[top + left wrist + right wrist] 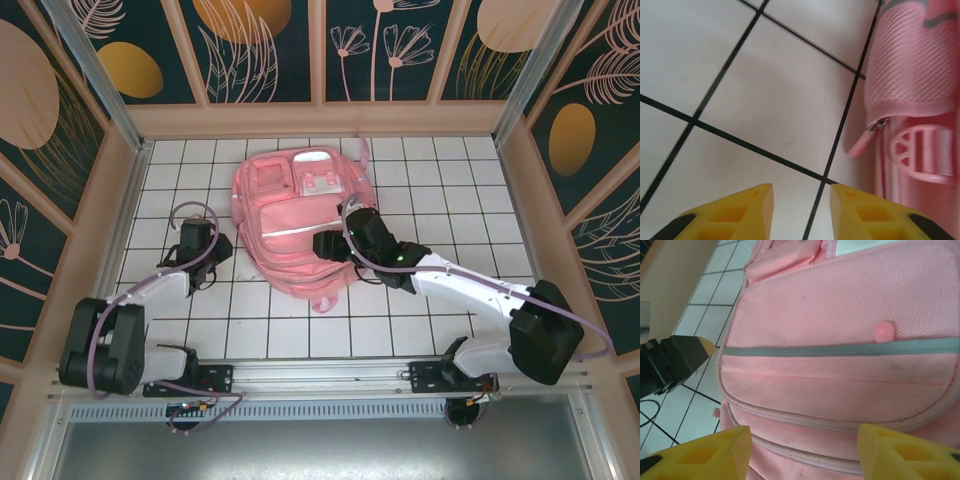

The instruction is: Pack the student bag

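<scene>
The backpack (295, 225) lies flat on the tiled bench (260, 320), front up, a little toward 12 o'clock from the middle. Its top points to 6 and its bottom to 12. Laid out like that, its zips are within reach of both arms, which I take to be the point.

The left end effector (801, 192) is low over bare tile just off the bag's 8 o'clock edge. There is a narrow gap between its yellow fingers and nothing in it. A zip pull (879, 125) and a pink plastic buckle (920, 155) sit just ahead at its 2 o'clock. My guess is it is lining up on that zip to open the side.

The right end effector (805, 432) hangs over the bag's upper front, around 4 o'clock on the bag. Its fingers are spread wide and hold nothing. I'd guess it is placed there to pin or lift the fabric.

By my count there is one backpack, with one grey strip (840, 349) across its front. There are two arms and two end effectors, and I can see one zip pull and one buckle.
</scene>
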